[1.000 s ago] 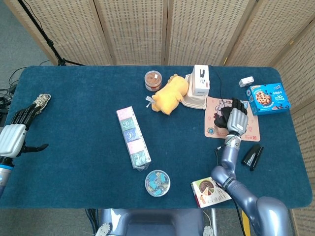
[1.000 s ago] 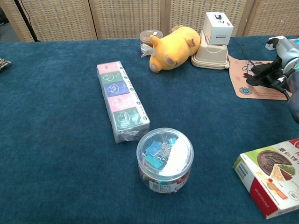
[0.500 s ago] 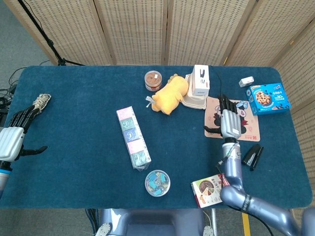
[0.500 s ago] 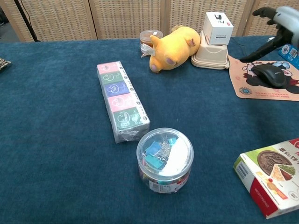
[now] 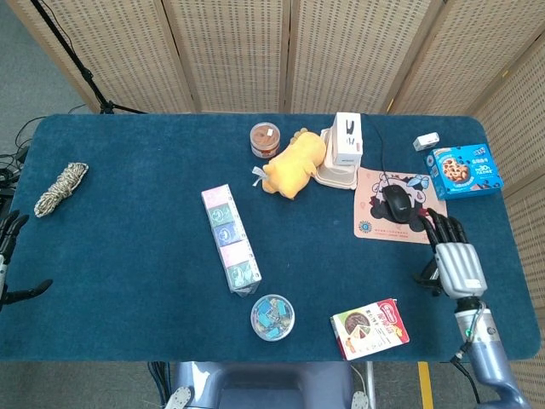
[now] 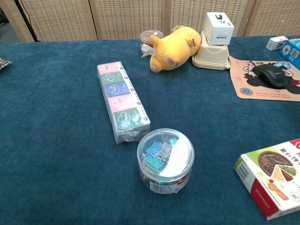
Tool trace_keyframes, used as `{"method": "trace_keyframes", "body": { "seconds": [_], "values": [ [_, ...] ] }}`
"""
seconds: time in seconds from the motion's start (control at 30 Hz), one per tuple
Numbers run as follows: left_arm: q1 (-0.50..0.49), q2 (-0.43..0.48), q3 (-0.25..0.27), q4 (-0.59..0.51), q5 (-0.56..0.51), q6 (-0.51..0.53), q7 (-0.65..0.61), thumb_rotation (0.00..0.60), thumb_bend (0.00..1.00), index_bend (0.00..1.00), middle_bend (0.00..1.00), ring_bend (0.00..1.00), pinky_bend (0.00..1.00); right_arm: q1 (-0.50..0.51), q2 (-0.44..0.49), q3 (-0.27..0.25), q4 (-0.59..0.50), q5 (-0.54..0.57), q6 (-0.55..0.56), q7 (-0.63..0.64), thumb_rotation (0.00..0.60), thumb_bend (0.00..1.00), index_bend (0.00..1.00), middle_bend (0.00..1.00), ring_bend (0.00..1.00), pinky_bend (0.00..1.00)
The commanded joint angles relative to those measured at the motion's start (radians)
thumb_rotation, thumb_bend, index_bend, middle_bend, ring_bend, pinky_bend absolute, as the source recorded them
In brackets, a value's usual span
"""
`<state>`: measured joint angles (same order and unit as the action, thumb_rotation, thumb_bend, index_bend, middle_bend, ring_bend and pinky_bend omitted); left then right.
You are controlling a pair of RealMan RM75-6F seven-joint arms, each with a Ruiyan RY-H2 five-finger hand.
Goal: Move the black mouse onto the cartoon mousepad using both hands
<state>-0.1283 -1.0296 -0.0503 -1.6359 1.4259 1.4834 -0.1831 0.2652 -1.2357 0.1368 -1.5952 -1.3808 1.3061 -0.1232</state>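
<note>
Change: right hand [image 5: 456,264] has come off the mouse and drawn back to the near right, past the pad's near edge; one second ago it covered the mouse. Left hand [image 5: 7,256] has slid further out at the left table edge. Mouse itself unmoved since half a second ago.
Black mouse [image 5: 396,202]: one; lies on the cartoon mousepad [image 5: 372,223], right-centre of the pad, untouched. Long axis runs near–far, slightly slanted; cable leaves the far end toward the white box, so the nose points far.
Cartoon mousepad: one; flat on the blue table [image 5: 136,213], right side, just near of the beige tray.
Right hand: fingers spread, pointing far, holding nothing; over the table near the pad's near-right corner, apart from the mouse. Not seen in chest view.
Left hand: only dark fingers show at the frame's left edge, spread, nothing in them.
Other items, one each: yellow plush toy [image 5: 292,164], brown-lidded jar [image 5: 265,139], white box [image 5: 347,139] on a beige tray [image 5: 334,177], strip of coloured packs [image 5: 230,238], tub of clips [image 5: 273,317], food box [image 5: 370,327], cookie box [image 5: 462,170], twine bundle [image 5: 60,188], small white block [image 5: 426,141].
</note>
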Motion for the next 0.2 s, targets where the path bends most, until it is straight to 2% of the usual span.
{"method": "trace_keyframes", "body": {
  "seconds": [0.03,0.2],
  "values": [
    [0.027,-0.011,0.009,0.027,0.001,0.028,-0.011,0.6,0.08,0.0,0.0,0.0,0.0,-0.053,0.004,-0.044,0.055,-0.052,0.069,0.04,0.6,0.0,0.0,0.0,0.0,0.0],
    [0.026,-0.024,0.011,0.062,0.011,0.011,-0.029,0.6,0.08,0.0,0.0,0.0,0.0,-0.074,-0.021,-0.036,0.091,-0.068,0.13,0.047,0.6,0.0,0.0,0.0,0.0,0.0]
  ]
}}
